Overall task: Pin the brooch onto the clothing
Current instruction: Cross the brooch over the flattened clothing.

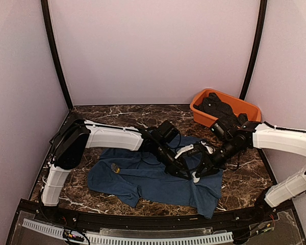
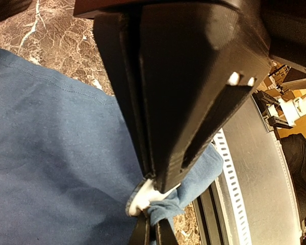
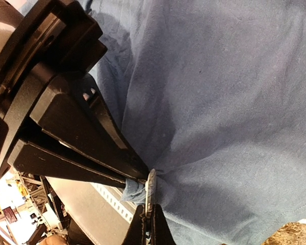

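Item under work: navy T-shirt (image 1: 143,179), lying spread and rumpled on the marble bench (image 1: 117,113) in front of both arms, which meet over its right-centre portion. Right hand: fingers pressed together, with a small white piece, taken to be the brooch (image 2: 142,200), protruding at their tips. Left hand: closed on a pinched-up fold of the T-shirt directly against that piece. Assessed step: driving the pin through the raised fold. Recommendation: the left hand should hold the fold taut and proud of the bench so that only this one pinch of cloth is pierced. The right hand should present the brooch square to the fold and advance along the pin's line, since any twist risks the pin skating off the soft fabric or the fold slipping free. Whether the pin has entered the cloth cannot be determined. View comparison: the left wrist camera shows the brooch's white face and the bunched cloth below it. The right wrist camera shows the same piece edge-on, as a thin pale sliver. Only the overhead camera shows the orange tub (image 1: 203,119) of dark garments at far right and a small yellowish object (image 1: 115,168), unidentified, on the T-shirt's left part. In that view the fingertips are too crowded to read.
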Controlling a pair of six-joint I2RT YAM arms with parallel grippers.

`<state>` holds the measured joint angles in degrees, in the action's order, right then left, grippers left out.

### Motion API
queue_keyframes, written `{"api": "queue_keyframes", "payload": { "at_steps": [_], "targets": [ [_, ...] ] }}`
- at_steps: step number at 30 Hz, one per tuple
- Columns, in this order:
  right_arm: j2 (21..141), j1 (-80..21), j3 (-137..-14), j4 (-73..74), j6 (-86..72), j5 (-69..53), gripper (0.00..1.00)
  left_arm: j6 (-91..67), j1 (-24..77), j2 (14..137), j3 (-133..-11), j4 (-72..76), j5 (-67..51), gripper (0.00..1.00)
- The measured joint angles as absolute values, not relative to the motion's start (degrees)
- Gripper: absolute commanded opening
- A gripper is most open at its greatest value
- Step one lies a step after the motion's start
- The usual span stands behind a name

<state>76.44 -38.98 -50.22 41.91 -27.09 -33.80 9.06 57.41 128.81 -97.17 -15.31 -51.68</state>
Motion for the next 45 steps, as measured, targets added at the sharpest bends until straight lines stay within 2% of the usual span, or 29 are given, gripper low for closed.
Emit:
{"api": "queue_keyframes", "payload": {
  "at_steps": [1,3,4,8,13,22,35,41,45],
  "targets": [
    [76.31,-38.96,-50.22,42.02,-27.14,-33.8,0.0,8.86,57.39,128.81,-97.21,-15.31,-51.75,0.01],
    [76.25,-38.94,-50.22,42.11,-27.29,-33.78,0.0,8.51,57.36,128.81,-97.25,-15.29,-52.05,0.09],
    [76.25,-38.94,-50.22,42.13,-27.35,-33.8,0.0,8.38,57.25,128.88,-97.25,-15.22,-52.31,0.18],
    [76.27,-38.33,-50.22,41.82,-27.27,-33.61,0.0,7.07,57.14,128.95,-97.23,-13.74,-54.61,0.36],
    [76.23,-36.95,-50.13,41.63,-27.05,-34.09,0.0,6.37,57.04,128.7,-95.83,-10.33,-56.6,0.4],
    [76.18,-36.21,-49.78,39.7,-26.63,-35.35,0.0,6.28,55.75,128.44,-94.37,-7.38,-59.11,0.4],
    [76.18,-36.05,-49.76,39.13,-26.2,-36.21,0.0,7.46,55.33,128.44,-94.32,-7.29,-58.83,0.27],
    [76.18,-36.05,-49.76,39.09,-26.2,-36.23,0.0,7.97,55.33,128.42,-94.32,-7.29,-57.65,0.17],
    [76.18,-36.05,-49.76,38.7,-26.2,-36.38,0.0,7.99,55.35,128.35,-94.32,-7.29,-56.88,0.04]
  ]
}}
